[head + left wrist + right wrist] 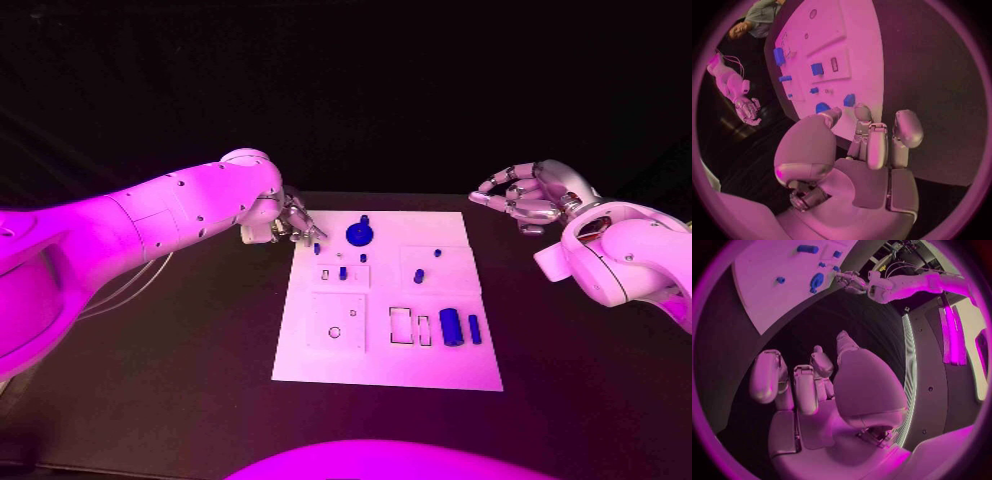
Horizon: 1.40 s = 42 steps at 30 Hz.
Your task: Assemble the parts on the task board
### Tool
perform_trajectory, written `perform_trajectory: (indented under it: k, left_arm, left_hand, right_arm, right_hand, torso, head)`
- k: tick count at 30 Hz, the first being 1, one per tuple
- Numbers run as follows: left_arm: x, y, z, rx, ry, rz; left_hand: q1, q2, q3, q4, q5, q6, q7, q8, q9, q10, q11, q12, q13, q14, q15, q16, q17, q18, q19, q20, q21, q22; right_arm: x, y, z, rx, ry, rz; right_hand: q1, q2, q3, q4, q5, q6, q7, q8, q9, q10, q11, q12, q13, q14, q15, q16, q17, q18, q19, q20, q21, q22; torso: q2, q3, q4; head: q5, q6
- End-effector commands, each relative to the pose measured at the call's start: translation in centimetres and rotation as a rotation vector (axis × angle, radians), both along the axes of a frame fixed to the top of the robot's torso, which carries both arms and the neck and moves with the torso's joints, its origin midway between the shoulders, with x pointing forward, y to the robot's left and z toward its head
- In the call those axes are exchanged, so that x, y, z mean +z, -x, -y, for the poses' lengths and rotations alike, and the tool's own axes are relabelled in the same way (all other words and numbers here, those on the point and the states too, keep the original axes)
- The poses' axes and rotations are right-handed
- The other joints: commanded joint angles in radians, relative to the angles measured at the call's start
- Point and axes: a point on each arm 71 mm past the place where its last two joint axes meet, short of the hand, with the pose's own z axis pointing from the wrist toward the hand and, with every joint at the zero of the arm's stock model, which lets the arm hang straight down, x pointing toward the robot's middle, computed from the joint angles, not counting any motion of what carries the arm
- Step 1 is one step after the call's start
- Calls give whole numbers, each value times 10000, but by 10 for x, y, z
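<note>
Head view: left hand [293,224], fingers loosely curled, empty, hovers just off task board [389,370] far-left corner; round blue part [359,236] lies at its 3 o'clock. Right hand [531,195] curled, empty, farther off.

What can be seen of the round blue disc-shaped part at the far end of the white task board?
The round blue disc-shaped part looks like matte plastic, a flat disc with a small stub sticking out at its far edge. It lies on the white task board near that board's far edge, roughly midway across. The left robot hand hovers beside it at the board's far left corner, fingers curled, apparently not touching it. The right wrist view shows the same disc lying flat, close to other parts.
</note>
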Motion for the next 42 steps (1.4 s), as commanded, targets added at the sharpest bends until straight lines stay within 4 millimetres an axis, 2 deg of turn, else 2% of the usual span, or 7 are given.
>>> perform_trajectory:
  k: [1,18,29,37,42]
  left_arm:
    - [-1,1,2,-129,-6,-129]
    - [-2,3,5,-248,57,-226]
    - [-2,4,6,-276,41,-275]
    - [-4,4,6,-321,14,-354]
    - [-5,4,6,-348,46,-390]
  left_hand:
    - [-115,-120,-557,58,120,-98,-10,-174,-83,-263,51,-103,-108,597,103,-139,1683,247,-47,81,-98,-99]
    - [41,-54,-610,40,128,33,-32,-147,-105,-244,35,-41,-63,603,97,-120,1705,241,-29,86,-86,-57]
    - [406,106,-619,15,145,195,-66,-122,-147,-215,5,25,-36,612,74,-95,1731,233,-1,71,-66,-3]
    - [885,310,-508,-36,157,313,-102,-110,-190,-199,-29,57,-42,616,47,-83,1739,229,14,47,-57,28]
    - [1026,344,-459,-52,158,343,-115,-106,-202,-201,-40,57,-53,624,39,-70,1756,229,14,40,-58,31]
  right_arm:
    - [0,0,0,29,-1,7]
    - [0,0,-1,45,6,-22]
    - [-1,0,-1,59,10,-39]
    - [-1,0,-1,65,12,-50]
    - [-1,0,-1,67,13,-53]
  right_hand:
    - [0,248,-466,39,-90,-92,-15,-95,114,-252,-30,-137,-49,650,-16,-107,1109,219,-155,-10,-83,410]
    - [3,255,-475,40,-90,-89,-15,-98,116,-247,-31,-144,-60,650,-16,-113,1107,219,-153,-10,-90,406]
    - [7,263,-478,40,-89,-83,-16,-98,118,-232,-33,-132,-54,653,-17,-109,1116,216,-145,-10,-78,413]
    - [12,271,-480,38,-88,-75,-18,-97,120,-224,-34,-130,-57,654,-18,-109,1118,216,-144,-11,-84,410]
    - [12,271,-480,38,-88,-75,-18,-97,120,-224,-34,-130,-57,654,-18,-109,1118,216,-144,-11,-84,410]
  torso:
    - [0,4,6]
    - [5,11,-3]
    - [11,4,-2]
    - [10,4,-8]
    - [10,3,-2]
  head:
    - [4,-8]
    - [18,-24]
    - [7,-54]
    - [-8,-80]
    - [-17,-100]
